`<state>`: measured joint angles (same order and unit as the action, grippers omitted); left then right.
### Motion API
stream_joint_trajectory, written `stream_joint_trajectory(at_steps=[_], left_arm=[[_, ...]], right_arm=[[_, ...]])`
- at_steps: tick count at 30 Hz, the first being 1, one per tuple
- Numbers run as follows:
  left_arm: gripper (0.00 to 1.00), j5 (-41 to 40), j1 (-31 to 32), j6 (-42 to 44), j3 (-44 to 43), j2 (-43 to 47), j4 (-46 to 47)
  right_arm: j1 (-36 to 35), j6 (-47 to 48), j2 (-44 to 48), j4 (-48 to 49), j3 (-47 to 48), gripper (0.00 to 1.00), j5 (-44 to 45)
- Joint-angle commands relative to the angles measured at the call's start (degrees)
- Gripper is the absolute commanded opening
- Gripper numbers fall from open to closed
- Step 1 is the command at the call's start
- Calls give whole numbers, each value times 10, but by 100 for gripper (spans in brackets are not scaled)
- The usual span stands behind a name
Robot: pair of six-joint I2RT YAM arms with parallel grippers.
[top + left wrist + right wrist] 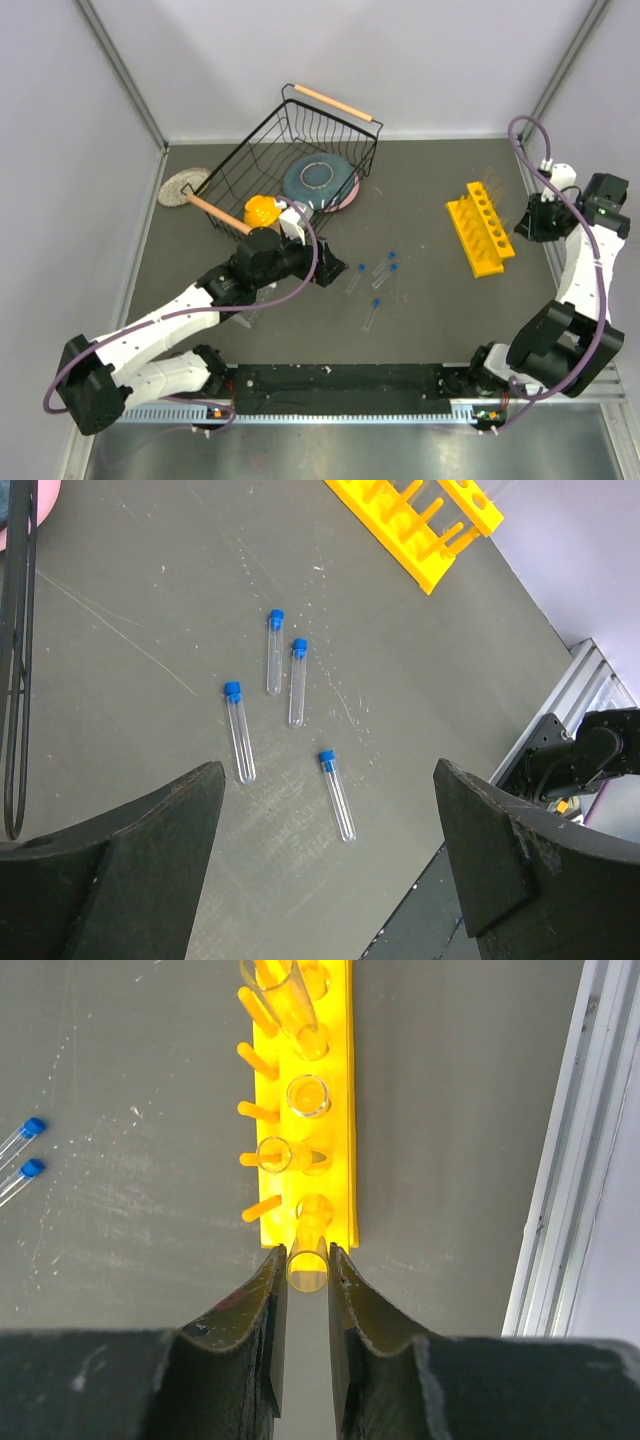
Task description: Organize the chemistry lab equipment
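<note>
A: Right gripper (307, 1253)?
B: Closed on clear tube (307, 1268), end-on, at lower end of up-frame yellow rack (338, 1110).
A: Left gripper (328, 770)?
B: Open; four capped tubes (297, 685) lie mid-frame, caps up-frame.

Through my left wrist camera I see four small clear tubes with blue caps (274, 655) lying flat on the dark tabletop (140, 590), all apart from the yellow holed rack (420, 525), each with its cap at the end nearer the rack. Two lie side by side closest to the rack. A third tube (240, 735) lies farther off. The fourth tube (338, 798) lies farthest from the rack, framed between my wide-open left jaws. The black wire basket (14, 680) shows well apart from the rack.
</note>
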<state>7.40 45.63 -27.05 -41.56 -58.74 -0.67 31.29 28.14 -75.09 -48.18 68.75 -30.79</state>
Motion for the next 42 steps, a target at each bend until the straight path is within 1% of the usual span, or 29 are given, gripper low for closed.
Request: stream_joint_trajectory(at_steps=[1, 10, 29, 42], left_arm=[[91, -6, -2, 0, -2, 6, 17], [91, -7, -2, 2, -9, 3, 15], [91, -10, -2, -7, 6, 13, 19], [91, -9, -2, -9, 5, 13, 21]], right_arm=[[-2, 24, 35, 61, -33, 17, -30], [-22, 40, 38, 89, -66, 18, -36], [-83, 72, 45, 91, -87, 21, -6], [-89, 82, 50, 89, -112, 26, -17]])
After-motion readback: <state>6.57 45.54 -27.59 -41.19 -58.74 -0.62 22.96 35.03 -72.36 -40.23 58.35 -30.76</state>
